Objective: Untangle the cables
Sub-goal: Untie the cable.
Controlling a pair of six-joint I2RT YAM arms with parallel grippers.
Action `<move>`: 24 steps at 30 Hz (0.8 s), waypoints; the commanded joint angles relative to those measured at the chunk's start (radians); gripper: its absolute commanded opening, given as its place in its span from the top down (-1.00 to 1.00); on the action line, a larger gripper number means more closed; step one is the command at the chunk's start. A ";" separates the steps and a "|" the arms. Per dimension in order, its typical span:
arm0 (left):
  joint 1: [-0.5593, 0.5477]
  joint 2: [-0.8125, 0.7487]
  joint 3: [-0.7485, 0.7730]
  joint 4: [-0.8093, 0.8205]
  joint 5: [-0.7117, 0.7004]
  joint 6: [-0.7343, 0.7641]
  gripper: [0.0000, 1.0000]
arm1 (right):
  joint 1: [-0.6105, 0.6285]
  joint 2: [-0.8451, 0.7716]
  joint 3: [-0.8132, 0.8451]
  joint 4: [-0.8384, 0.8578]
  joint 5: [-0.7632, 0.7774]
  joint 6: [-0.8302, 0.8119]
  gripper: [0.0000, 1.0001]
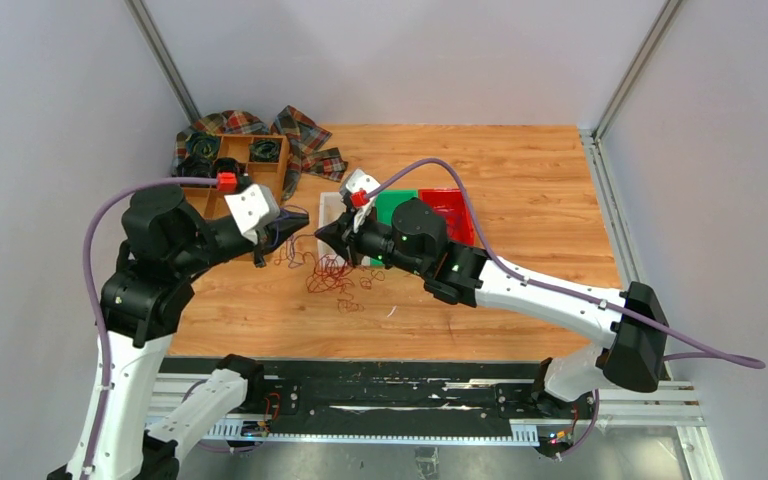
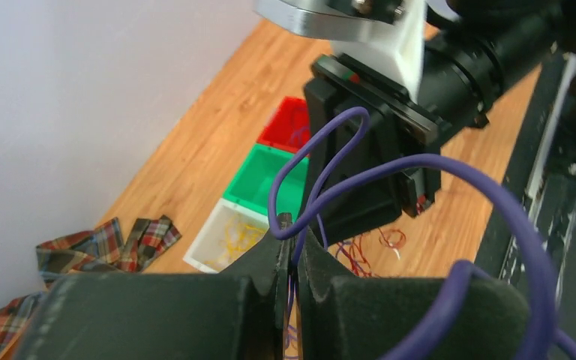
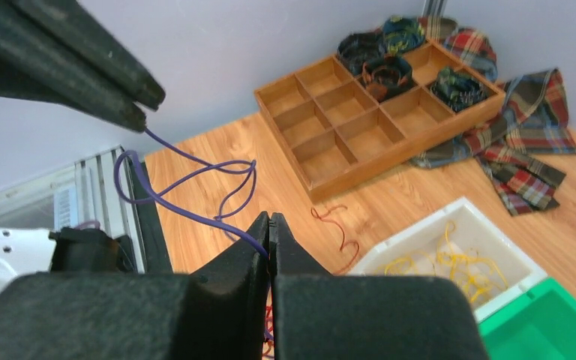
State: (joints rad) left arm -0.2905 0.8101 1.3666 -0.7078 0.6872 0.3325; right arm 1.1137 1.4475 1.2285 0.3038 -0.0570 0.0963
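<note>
My left gripper is pinched on one purple wire, which it holds up off the table. The wire runs in slack loops across to my right gripper, whose fingers are closed tight on another stretch of it. Below and between us the clump of red-brown wires lies on the wood, its loops crossing and not yet sorted. Behind it the white bin holds yellow wires, so I judge that colour largely done. I can make out nothing in the green bin, and I cannot tell what the red bin holds. I reckon I am partway: the purple wire is nearly free and the red-brown ones remain. I can read no brand, label or writing.
</note>
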 commanded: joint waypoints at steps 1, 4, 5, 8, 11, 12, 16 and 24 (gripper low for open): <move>-0.003 0.008 -0.012 -0.143 0.091 0.205 0.84 | -0.006 -0.024 0.026 -0.113 -0.024 -0.022 0.99; -0.004 0.022 -0.029 -0.195 0.104 0.223 0.80 | -0.006 -0.025 0.050 -0.168 -0.033 -0.017 0.99; -0.004 0.025 -0.039 -0.206 0.114 0.223 0.77 | -0.005 -0.025 0.063 -0.190 -0.032 -0.014 0.98; -0.004 0.024 -0.068 -0.216 0.150 0.201 0.69 | -0.003 -0.027 0.081 -0.229 -0.038 -0.010 0.99; -0.004 0.020 -0.086 -0.216 0.190 0.165 0.60 | 0.004 -0.026 0.094 -0.247 -0.043 -0.013 0.99; -0.004 0.021 -0.091 -0.216 0.201 0.154 0.57 | 0.006 -0.023 0.101 -0.254 -0.044 -0.013 0.99; -0.004 0.023 -0.101 -0.216 0.234 0.147 0.54 | 0.017 -0.021 0.110 -0.258 -0.058 -0.022 0.99; -0.004 0.028 -0.130 -0.216 0.104 0.147 0.47 | 0.025 -0.014 0.117 -0.263 -0.075 -0.031 0.99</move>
State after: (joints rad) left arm -0.2905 0.8379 1.2583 -0.9226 0.8436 0.4931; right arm 1.1183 1.4464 1.3022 0.0429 -0.1089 0.0845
